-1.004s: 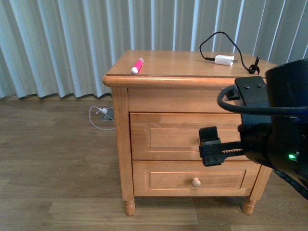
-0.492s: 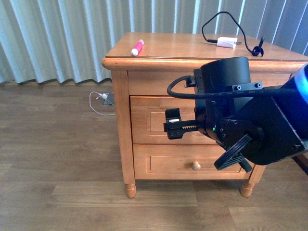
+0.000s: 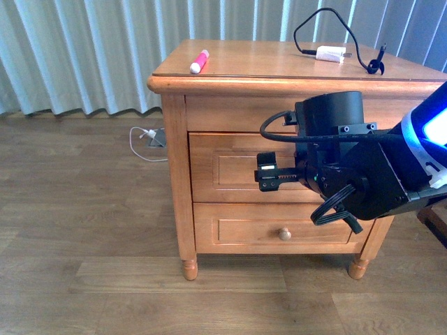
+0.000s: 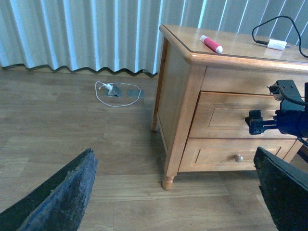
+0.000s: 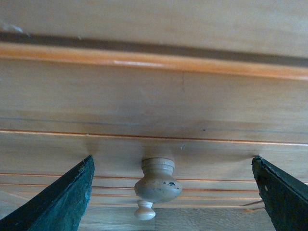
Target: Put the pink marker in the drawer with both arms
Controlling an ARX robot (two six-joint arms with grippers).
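Right tool (image 5: pixel 173 166) gapes empty facing the drawer (image 3: pixel 230 171) knob (image 5: pixel 158 179); pink marker (image 3: pixel 200 61) lies atop the nightstand (image 3: pixel 265 61).

Nightstand top (image 3: pixel 265 61) has a white charger plug (image 3: pixel 330 53) sitting toward the far right, with its black cable (image 3: pixel 295 31) looping up off it. The shallow bottom drawer (image 3: pixel 237 229) is shut, pale knob (image 3: pixel 284 234). Behind are pale pleated curtains (image 3: pixel 84 56), and a white cord (image 3: pixel 142 141) lies on the wood floor (image 3: pixel 77 237).
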